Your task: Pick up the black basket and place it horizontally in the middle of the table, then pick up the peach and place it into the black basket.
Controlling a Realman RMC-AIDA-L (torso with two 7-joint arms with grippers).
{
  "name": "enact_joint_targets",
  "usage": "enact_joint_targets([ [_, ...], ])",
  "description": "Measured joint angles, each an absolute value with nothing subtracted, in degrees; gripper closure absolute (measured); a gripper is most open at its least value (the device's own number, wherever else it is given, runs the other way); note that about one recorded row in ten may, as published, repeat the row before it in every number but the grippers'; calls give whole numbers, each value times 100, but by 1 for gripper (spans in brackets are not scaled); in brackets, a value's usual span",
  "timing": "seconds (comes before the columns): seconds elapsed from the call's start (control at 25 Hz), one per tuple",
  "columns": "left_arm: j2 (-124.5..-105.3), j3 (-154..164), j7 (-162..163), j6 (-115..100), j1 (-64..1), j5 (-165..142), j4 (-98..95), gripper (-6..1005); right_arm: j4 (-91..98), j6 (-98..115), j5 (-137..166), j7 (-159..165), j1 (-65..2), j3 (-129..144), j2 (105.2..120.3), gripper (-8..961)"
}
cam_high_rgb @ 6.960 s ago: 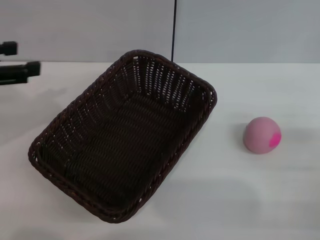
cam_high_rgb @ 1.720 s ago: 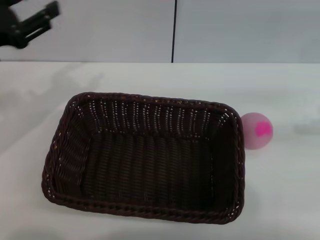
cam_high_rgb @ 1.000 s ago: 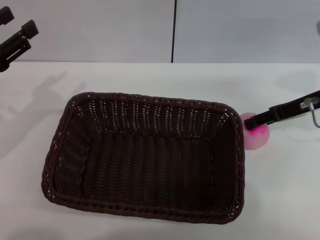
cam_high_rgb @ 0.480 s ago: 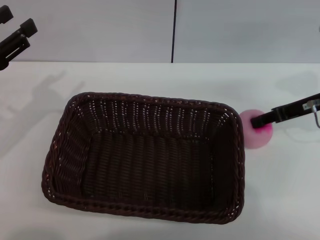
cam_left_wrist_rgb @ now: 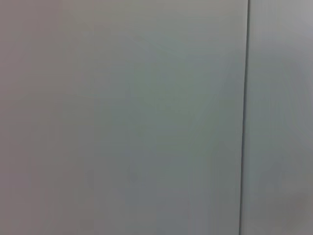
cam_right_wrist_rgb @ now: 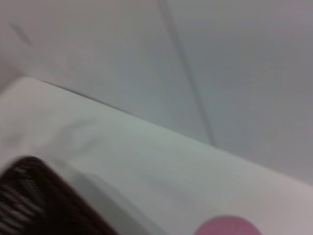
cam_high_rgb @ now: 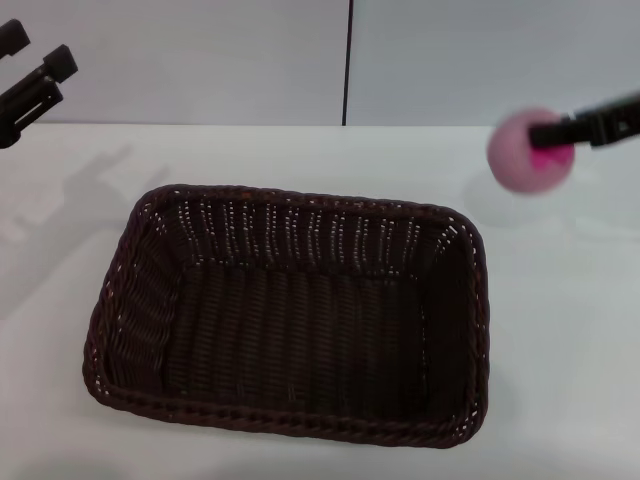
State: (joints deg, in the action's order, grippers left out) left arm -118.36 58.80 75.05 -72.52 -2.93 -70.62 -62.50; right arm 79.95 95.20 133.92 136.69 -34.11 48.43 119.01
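Note:
The black basket (cam_high_rgb: 290, 310) lies level and lengthwise across the middle of the white table (cam_high_rgb: 560, 330), empty. A corner of it shows in the right wrist view (cam_right_wrist_rgb: 34, 196). My right gripper (cam_high_rgb: 550, 133) is shut on the peach (cam_high_rgb: 525, 150) and holds it in the air, above and to the right of the basket's far right corner. The peach's top shows in the right wrist view (cam_right_wrist_rgb: 227, 226). My left gripper (cam_high_rgb: 30, 75) is raised at the far left, away from the basket.
A grey wall (cam_high_rgb: 450, 60) with a dark vertical seam (cam_high_rgb: 348, 60) stands behind the table. The left wrist view shows only this wall (cam_left_wrist_rgb: 122, 117).
My right gripper closed on the peach beside the basket and has lifted it off the table. Earlier the basket was turned from slanted to level. The left arm stays raised.

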Motion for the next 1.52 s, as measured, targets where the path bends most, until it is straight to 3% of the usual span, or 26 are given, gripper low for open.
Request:
enact_joint_targets([
  [0.28, -11839, 5871, 7506, -7298, -263, -7035, -6196, 370, 8717, 9846, 12137, 13874, -3484, 6108, 11886, 759],
  [0.6, -11835, 5870, 7506, -7331, -227, -6985, -6094, 369, 7678, 9620, 11837, 13746, -3874, 6984, 11893, 795],
  [0.96, -11827, 5805, 6908, -7490, -223, -6556, -5572, 368, 7391, 9561, 11587, 13196, -3685, 6362, 11902, 407],
  [1.04, -11823, 5705, 6782, -7539, -242, -6456, -5405, 368, 7336, 9527, 11535, 12921, -3498, 6005, 11901, 331],
  [1.2, -11821, 5205, 6498, -7854, -282, -6375, -4829, 367, 7262, 9275, 11100, 12134, -2745, 5293, 11912, 298],
  [1.24, -11821, 5038, 6421, -7983, -296, -6358, -4652, 367, 7120, 8821, 10403, 11495, -2161, 5177, 11916, 290],
  [1.32, -11821, 4651, 6213, -8266, -315, -6323, -4222, 367, 6771, 8400, 9526, 10747, -1632, 5161, 11917, 274],
  [1.36, -11820, 4457, 6090, -8423, -323, -6305, -3996, 367, 6771, 8400, 9526, 10747, -1632, 5161, 11917, 274],
  [1.52, -11820, 4324, 5994, -8516, -328, -6306, -3842, 367, 4829, 8242, 7263, 8327, -930, 5154, 11913, 276],
])
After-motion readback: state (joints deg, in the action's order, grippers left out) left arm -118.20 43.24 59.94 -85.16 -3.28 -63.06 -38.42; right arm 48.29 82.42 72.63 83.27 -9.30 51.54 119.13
